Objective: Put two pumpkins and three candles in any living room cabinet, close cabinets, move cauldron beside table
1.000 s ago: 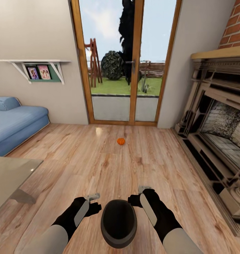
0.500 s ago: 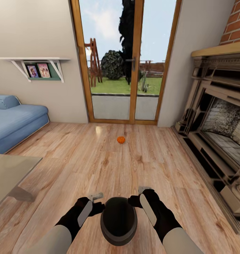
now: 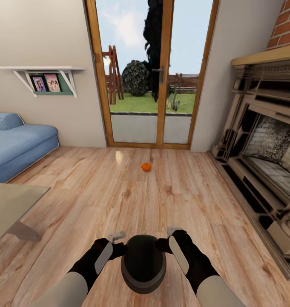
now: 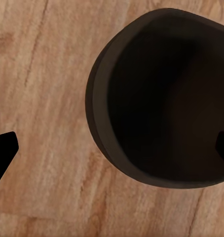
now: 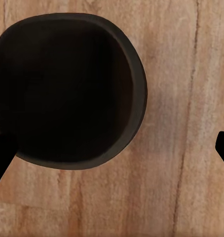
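The black cauldron [image 3: 143,264] sits on the wood floor right in front of me, mouth up. My left gripper [image 3: 120,245] is at its left rim and my right gripper [image 3: 163,244] at its right rim. In the left wrist view the left gripper [image 4: 113,148] is open, its fingertips [image 4: 3,150] wide apart astride the cauldron [image 4: 141,163] wall. The right gripper [image 5: 113,148] is open the same way over the cauldron [image 5: 67,89] wall. One small orange pumpkin [image 3: 146,166] lies on the floor farther ahead, before the glass door. Candles and cabinet are out of view.
A glass-topped table [image 3: 12,200] stands at my left and a blue sofa [image 3: 17,145] behind it. A large fireplace [image 3: 264,170] lines the right side. The glass door [image 3: 149,85] closes off the far wall, beside a wall shelf [image 3: 47,74].
My left gripper has moved in to the cauldron's left rim. The right gripper has stayed at the right rim. The whole view has shifted slightly.
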Motion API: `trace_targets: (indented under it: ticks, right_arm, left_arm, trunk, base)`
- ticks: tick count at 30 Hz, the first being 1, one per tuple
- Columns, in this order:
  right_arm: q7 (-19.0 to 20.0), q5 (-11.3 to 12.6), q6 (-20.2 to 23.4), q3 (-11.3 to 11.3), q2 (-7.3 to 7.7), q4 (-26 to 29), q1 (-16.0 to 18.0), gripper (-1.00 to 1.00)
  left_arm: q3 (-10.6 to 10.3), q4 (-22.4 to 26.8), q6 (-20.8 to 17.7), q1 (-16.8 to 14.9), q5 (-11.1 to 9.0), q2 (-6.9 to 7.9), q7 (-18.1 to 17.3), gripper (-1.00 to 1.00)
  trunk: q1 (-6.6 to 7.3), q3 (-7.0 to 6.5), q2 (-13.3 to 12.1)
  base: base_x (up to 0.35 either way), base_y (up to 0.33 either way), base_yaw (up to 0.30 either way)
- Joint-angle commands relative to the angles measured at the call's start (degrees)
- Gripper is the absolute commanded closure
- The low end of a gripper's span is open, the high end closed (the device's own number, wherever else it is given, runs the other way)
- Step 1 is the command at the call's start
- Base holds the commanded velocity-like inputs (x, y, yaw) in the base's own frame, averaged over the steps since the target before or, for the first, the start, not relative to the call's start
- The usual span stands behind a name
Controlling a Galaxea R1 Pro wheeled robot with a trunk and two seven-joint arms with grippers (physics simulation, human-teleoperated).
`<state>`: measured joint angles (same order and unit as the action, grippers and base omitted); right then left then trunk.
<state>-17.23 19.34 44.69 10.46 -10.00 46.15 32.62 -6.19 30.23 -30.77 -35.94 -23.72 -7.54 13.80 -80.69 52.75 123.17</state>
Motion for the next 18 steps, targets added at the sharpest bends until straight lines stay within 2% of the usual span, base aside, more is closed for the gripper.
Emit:
trace_targets:
  ticks: [1, 18]
  right_arm:
    - [0.02, 0.0, -0.03, 0.0, 0.0, 0.0, 0.0, -1.0]
    - [0.1, 0.01, -0.48, 0.15, 0.0, -0.01, -0.02, -1.0]
  left_arm:
    - [0.01, 0.0, 0.0, 0.0, 0.0, 0.01, 0.0, -1.0]
    - [0.06, 0.0, 0.01, 0.0, -0.01, -0.02, -0.08, -1.0]
  trunk:
    - [-0.23, 0.18, 0.42]
    - [-3.96, 3.24, 7.23]
  base:
    - [0.0, 0.0, 0.0]
    - [0.0, 0.0, 0.0]
